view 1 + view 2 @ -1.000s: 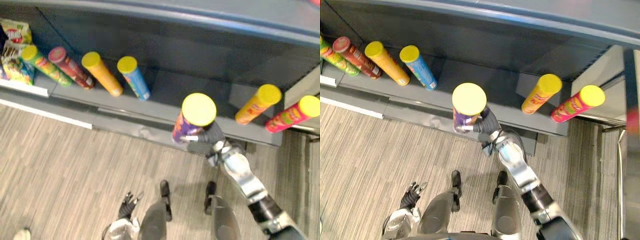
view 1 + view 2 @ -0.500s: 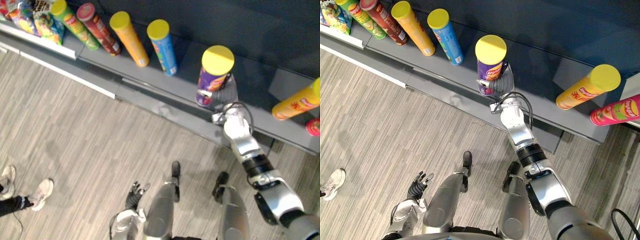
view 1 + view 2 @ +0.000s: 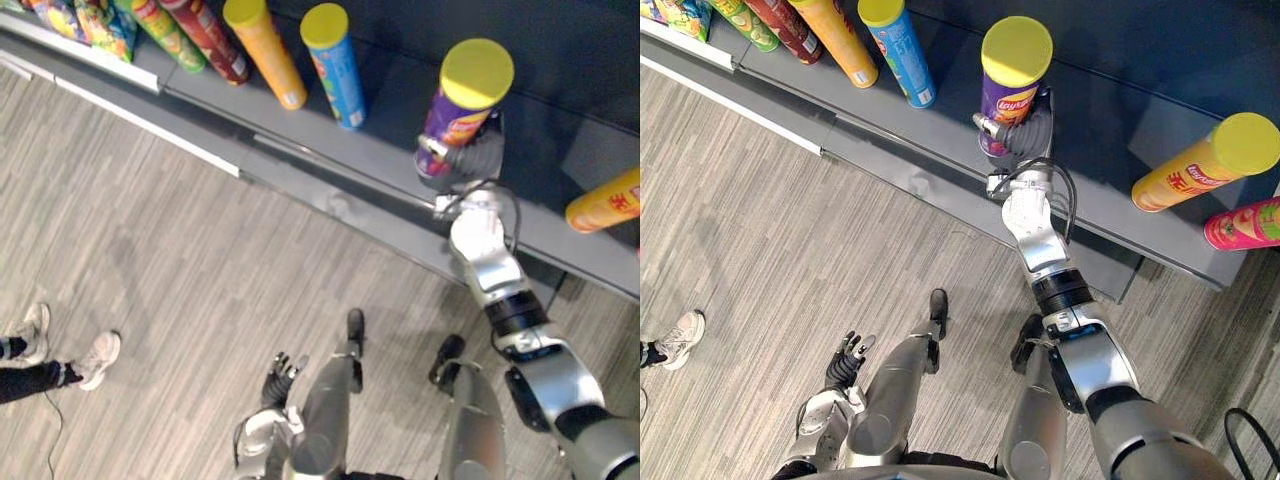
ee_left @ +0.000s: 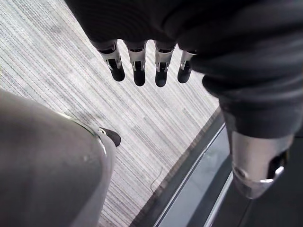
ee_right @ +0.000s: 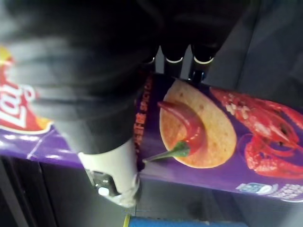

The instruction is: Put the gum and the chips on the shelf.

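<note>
A purple chips can with a yellow lid stands upright on the low grey shelf, between a blue can and an orange one. My right hand is shut on its lower half from the front. In the right wrist view the fingers curl behind the purple can and the thumb presses its near side. My left hand hangs low by my side over the floor, its fingers straight and holding nothing.
Further chips cans stand on the shelf: blue, orange, red and green to the left, orange and pink to the right. Snack bags lie far left. A person's shoes are on the floor, left.
The camera has tipped down and shifted. My right hand has carried the purple can from the shelf's front edge further in over the shelf, still shut on it. The left hand stays idle.
</note>
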